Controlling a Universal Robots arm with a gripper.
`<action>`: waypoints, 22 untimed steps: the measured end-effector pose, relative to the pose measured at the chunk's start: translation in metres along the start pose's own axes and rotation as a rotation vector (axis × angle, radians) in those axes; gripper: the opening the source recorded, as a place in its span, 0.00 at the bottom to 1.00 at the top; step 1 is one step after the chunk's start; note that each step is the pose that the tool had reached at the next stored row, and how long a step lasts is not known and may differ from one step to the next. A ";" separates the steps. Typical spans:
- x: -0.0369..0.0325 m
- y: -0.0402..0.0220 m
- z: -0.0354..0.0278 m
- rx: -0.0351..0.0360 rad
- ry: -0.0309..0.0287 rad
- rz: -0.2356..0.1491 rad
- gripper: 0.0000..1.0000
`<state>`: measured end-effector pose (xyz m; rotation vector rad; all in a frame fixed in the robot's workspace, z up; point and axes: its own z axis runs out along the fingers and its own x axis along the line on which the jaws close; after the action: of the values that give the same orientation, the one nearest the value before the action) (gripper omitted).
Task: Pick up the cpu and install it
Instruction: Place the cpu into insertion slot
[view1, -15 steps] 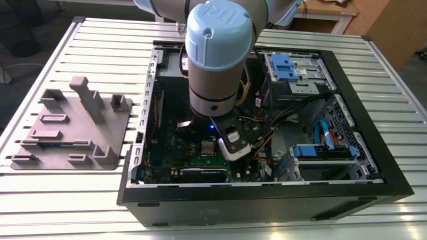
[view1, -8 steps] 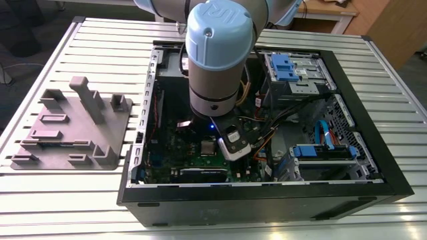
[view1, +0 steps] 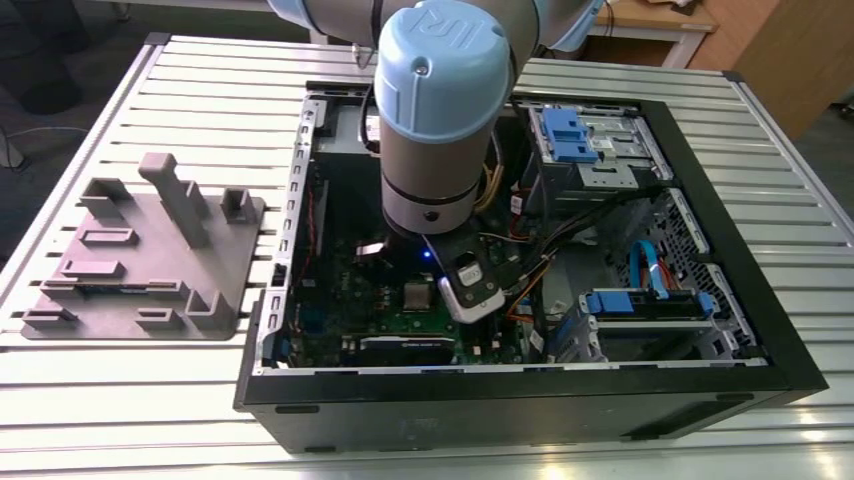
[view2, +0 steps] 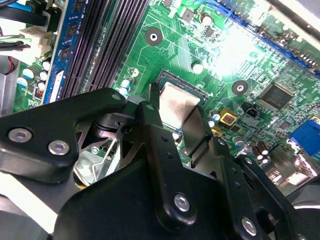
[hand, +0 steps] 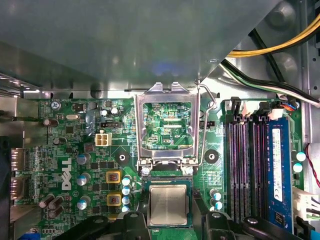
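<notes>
Here the gripper (view2: 176, 104) is clasping the cpu (hand: 168, 205) just beside the raised frame (hand: 167, 125), seemingly seating it, a step demanding square alignment.

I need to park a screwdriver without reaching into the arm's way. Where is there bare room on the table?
Bare slats of the table lie near-side and far-side of the grey fixture plate, and past the computer case on the exterior view's right. Inside the case it is crowded: the arm, cables and the claw at the cpu.
</notes>
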<state>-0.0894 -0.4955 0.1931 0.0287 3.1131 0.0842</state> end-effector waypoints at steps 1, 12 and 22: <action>0.0000 0.0000 0.0000 0.0000 0.0000 0.000 0.46; 0.0012 0.0000 0.0005 0.0000 0.0000 0.000 0.46; 0.0013 -0.0001 0.0007 0.0001 0.0001 0.000 0.38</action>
<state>-0.0906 -0.4955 0.1924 0.0289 3.1132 0.0841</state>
